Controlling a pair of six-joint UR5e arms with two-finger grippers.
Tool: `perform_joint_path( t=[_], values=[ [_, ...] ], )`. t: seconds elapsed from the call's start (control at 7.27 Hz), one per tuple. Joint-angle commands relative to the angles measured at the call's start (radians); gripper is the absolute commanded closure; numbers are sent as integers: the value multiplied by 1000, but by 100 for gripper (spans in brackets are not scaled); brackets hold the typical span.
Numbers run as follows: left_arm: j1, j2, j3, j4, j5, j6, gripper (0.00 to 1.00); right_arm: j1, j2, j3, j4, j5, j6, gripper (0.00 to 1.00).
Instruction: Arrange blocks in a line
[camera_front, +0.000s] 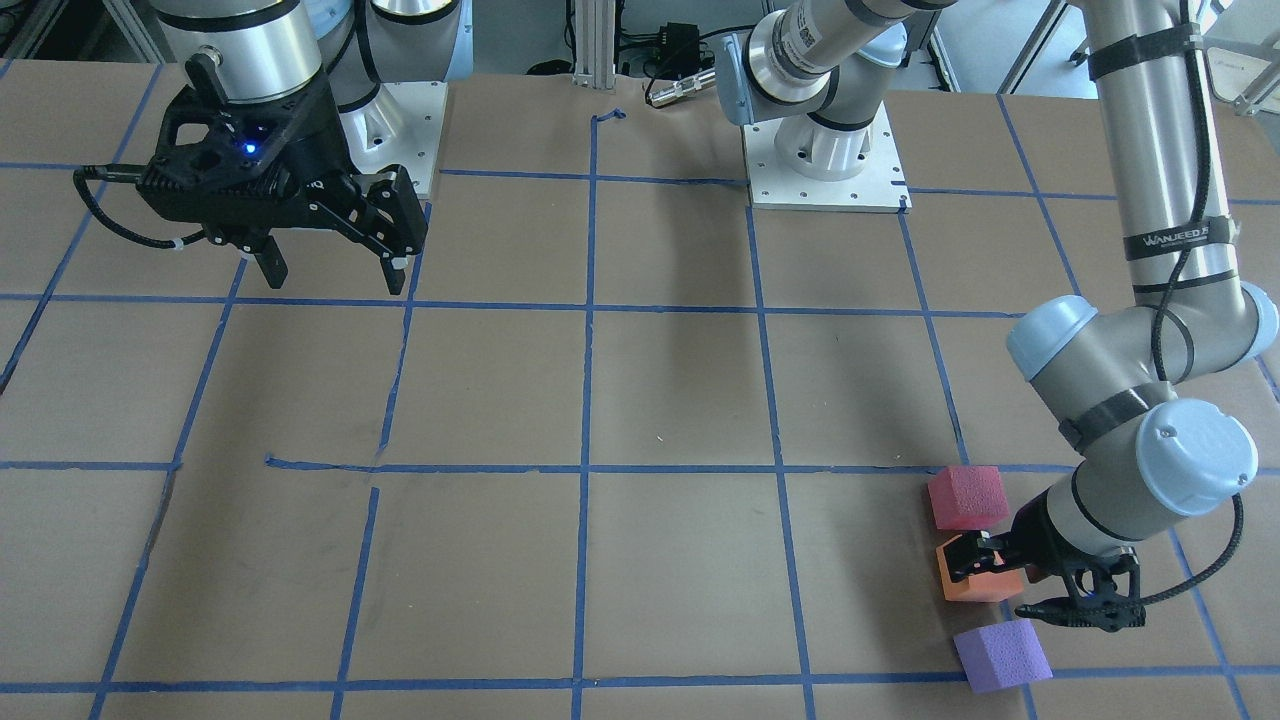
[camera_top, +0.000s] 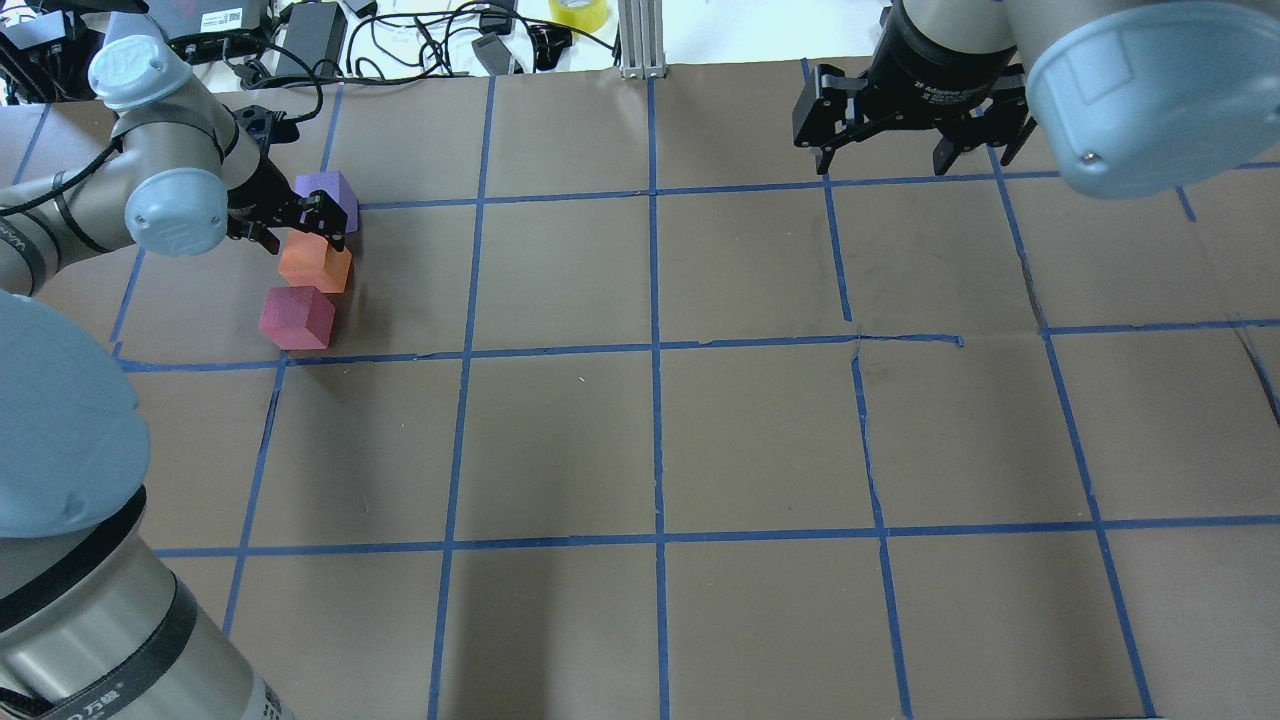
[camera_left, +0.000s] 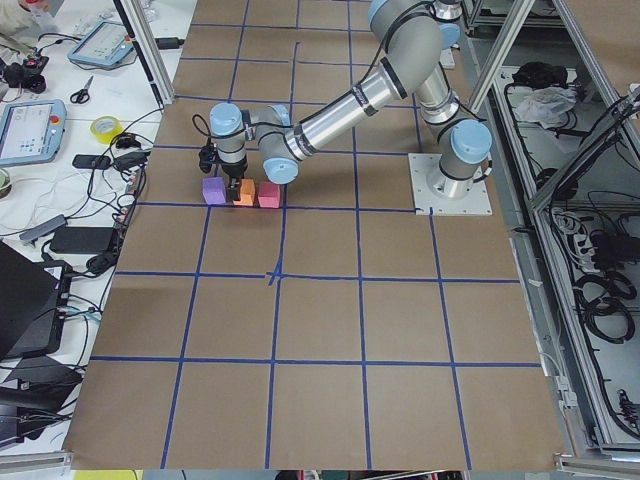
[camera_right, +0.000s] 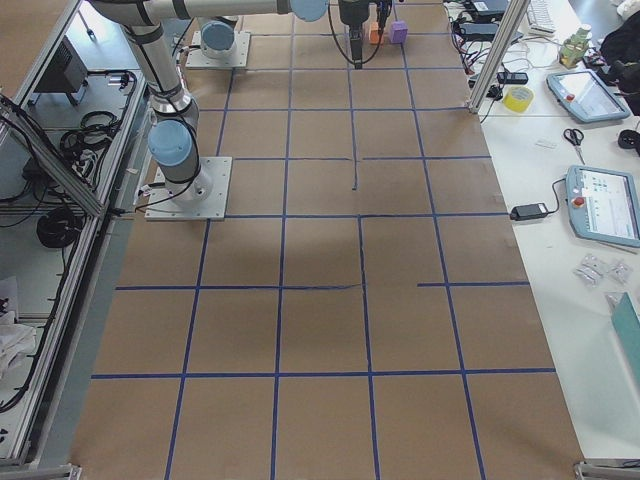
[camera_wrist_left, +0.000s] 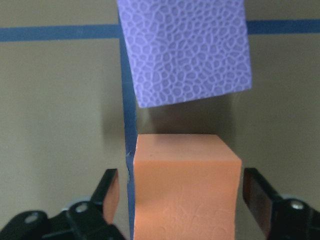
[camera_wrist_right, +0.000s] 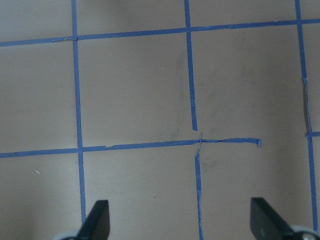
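Three foam blocks lie in a short row near the table's far left in the overhead view: purple (camera_top: 330, 189), orange (camera_top: 316, 266) and pinkish-red (camera_top: 297, 318). My left gripper (camera_top: 298, 230) is low over the orange block (camera_wrist_left: 185, 190). In the left wrist view its fingers (camera_wrist_left: 111, 194) stand either side of the block, with a small gap on the left, so it is open. The purple block (camera_wrist_left: 185, 50) lies just beyond the orange one. My right gripper (camera_top: 905, 155) hangs open and empty above the far right of the table, and shows in its own wrist view (camera_wrist_right: 181, 225).
The table (camera_top: 660, 440) is brown paper with a blue tape grid. Cables, chargers and a tape roll (camera_top: 578, 12) lie past its far edge. The two arm bases (camera_front: 825, 165) are bolted at the robot's side.
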Motion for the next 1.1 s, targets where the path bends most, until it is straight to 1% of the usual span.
perform_joint_path(
  t=[0.0, 0.28, 0.41, 0.55, 0.69, 0.83, 0.96],
  values=[
    [-15, 61, 13, -76, -4, -3, 0, 0, 1, 0, 0, -2, 0, 0],
    [-53, 150, 38, -200, 5, -14, 0, 0, 1, 0, 0, 1, 0, 0],
    [-97, 201, 61, -271, 13, -113, 0, 0, 1, 0, 0, 1, 0, 0],
    [-174, 262, 101, -381, 42, -211, 0, 0, 1, 0, 0, -3, 0, 0],
    [-247, 303, 143, -494, 74, -238, 0, 0, -1, 0, 0, -5, 0, 0],
    [-295, 349, 153, -573, 61, -293, 0, -1, -1, 2, 0, -6, -2, 0],
    [-349, 392, 149, -693, 23, -316, 0, -1, -1, 2, 1, -8, -2, 0]
  ],
)
